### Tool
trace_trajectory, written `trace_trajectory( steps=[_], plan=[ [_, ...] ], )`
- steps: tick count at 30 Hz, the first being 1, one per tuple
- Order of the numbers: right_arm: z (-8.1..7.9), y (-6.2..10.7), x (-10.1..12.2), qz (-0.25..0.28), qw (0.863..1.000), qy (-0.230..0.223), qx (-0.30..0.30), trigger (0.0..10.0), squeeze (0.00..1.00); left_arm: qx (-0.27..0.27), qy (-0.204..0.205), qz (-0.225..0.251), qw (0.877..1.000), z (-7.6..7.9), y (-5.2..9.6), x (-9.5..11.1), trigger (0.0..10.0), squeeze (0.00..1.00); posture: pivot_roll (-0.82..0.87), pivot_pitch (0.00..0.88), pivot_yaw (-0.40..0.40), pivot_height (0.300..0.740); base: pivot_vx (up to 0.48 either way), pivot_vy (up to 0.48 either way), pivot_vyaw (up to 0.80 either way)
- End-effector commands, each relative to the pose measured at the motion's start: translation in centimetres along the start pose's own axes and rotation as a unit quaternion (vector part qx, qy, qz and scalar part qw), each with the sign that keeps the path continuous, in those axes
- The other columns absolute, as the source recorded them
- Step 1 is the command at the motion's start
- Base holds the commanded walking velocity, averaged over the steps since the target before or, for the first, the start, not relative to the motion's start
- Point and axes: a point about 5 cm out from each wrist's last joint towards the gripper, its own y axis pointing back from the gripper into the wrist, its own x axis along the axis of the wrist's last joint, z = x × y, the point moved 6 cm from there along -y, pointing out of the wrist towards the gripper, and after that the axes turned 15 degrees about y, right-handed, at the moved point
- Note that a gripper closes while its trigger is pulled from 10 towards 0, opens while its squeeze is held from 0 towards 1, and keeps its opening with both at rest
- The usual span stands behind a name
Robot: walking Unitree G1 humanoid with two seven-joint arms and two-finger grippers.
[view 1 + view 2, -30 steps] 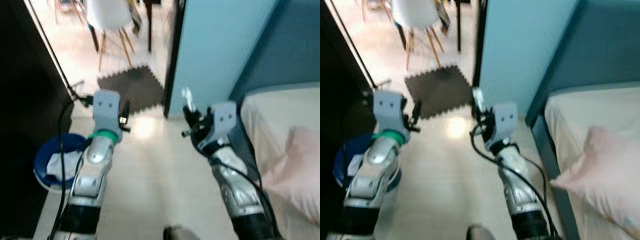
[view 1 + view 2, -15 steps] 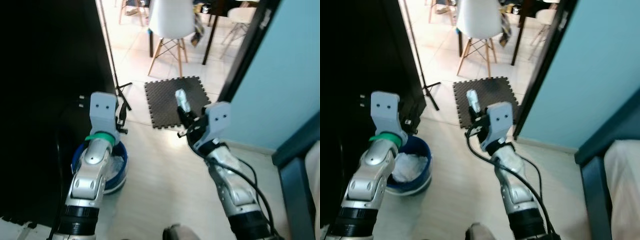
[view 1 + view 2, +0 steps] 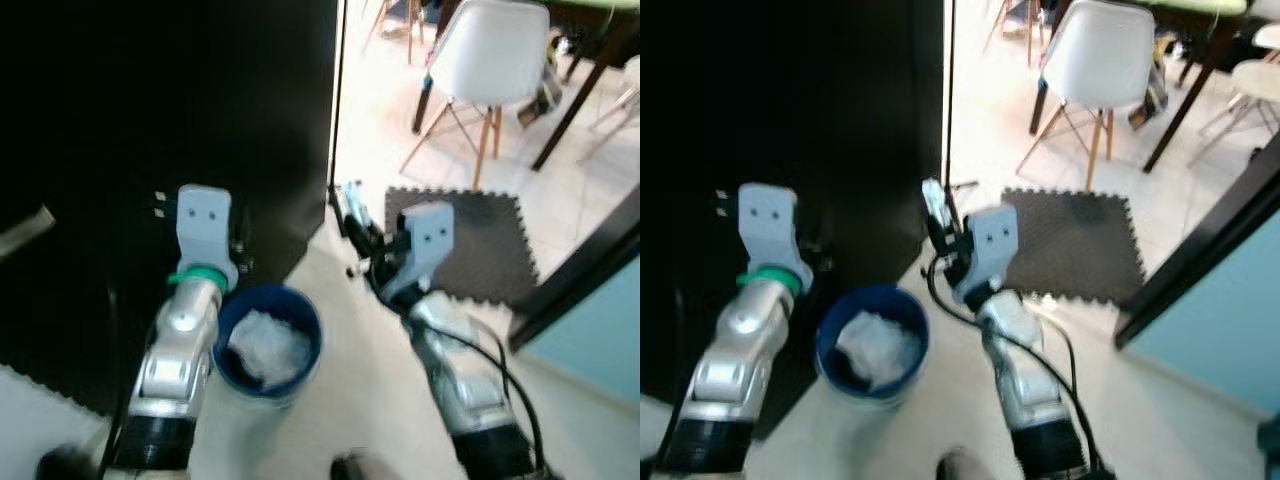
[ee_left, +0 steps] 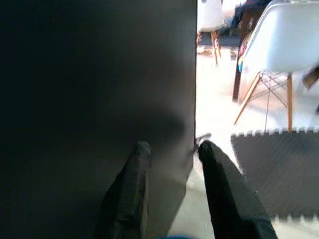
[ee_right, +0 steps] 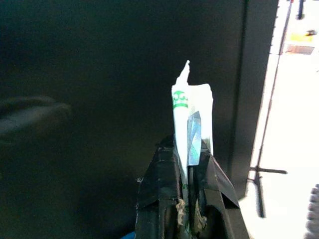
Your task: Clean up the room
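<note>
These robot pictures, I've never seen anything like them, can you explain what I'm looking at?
It is a walking humanoid robot with two silver arms. Two pictures come from cameras in its head, looking down; two come from cameras on its wrists. The right tool is shut on a white wrapper with green print. The left tool is open and holds nothing. On the floor between the arms stands a blue bin with crumpled white trash inside. Beyond are a dark foam mat and a white chair.

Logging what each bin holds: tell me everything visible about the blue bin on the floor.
The blue bin is a round, open-topped bucket, plastic by its look, standing upright on the pale floor beside the dark open door. Crumpled white paper or tissue lies inside. It sits between the two arms; neither gripper touches it. The picture is blurred, so finer detail is lost.
</note>
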Motion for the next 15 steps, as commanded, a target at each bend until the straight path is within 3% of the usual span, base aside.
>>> trace_trajectory(
  steps=[1, 7, 8, 9, 15],
  plan=[
    [-0.7, 0.0, -0.3, -0.004, 1.000, -0.014, 0.007, 10.0, 0.00, 0.015, -0.015, -0.025, 0.999, -1.0, 0.2, -1.1, 10.0, 0.00, -0.08, 0.027, 0.019, 0.735, 0.000, 0.000, 0.00],
    [-1.1, 0.0, -0.6, -0.007, 0.999, -0.024, 0.022, 10.0, 0.00, 0.011, -0.019, -0.041, 0.999, -0.8, 0.2, -1.9, 10.0, 0.00, -0.08, 0.027, 0.022, 0.735, 0.000, 0.000, 0.00],
    [-1.4, 0.1, -0.7, -0.009, 0.999, -0.028, 0.030, 10.0, 0.00, 0.014, -0.020, -0.044, 0.999, -0.8, 0.3, -2.1, 10.0, 0.00, -0.08, 0.027, 0.022, 0.735, 0.000, 0.000, 0.00],
    [-2.8, 0.3, -1.2, -0.018, 0.997, -0.038, 0.069, 10.0, 0.00, 0.019, -0.020, -0.047, 0.999, -0.9, 0.3, -2.3, 10.0, 0.00, -0.08, 0.029, 0.020, 0.735, 0.000, 0.000, 0.00],
    [-4.4, 0.2, -2.0, -0.032, 0.992, -0.044, 0.113, 10.0, 0.00, 0.031, -0.026, -0.051, 0.998, -1.2, 0.7, -2.5, 10.0, 0.00, -0.05, 0.061, 0.009, 0.735, 0.000, 0.000, 0.00]
  ],
)
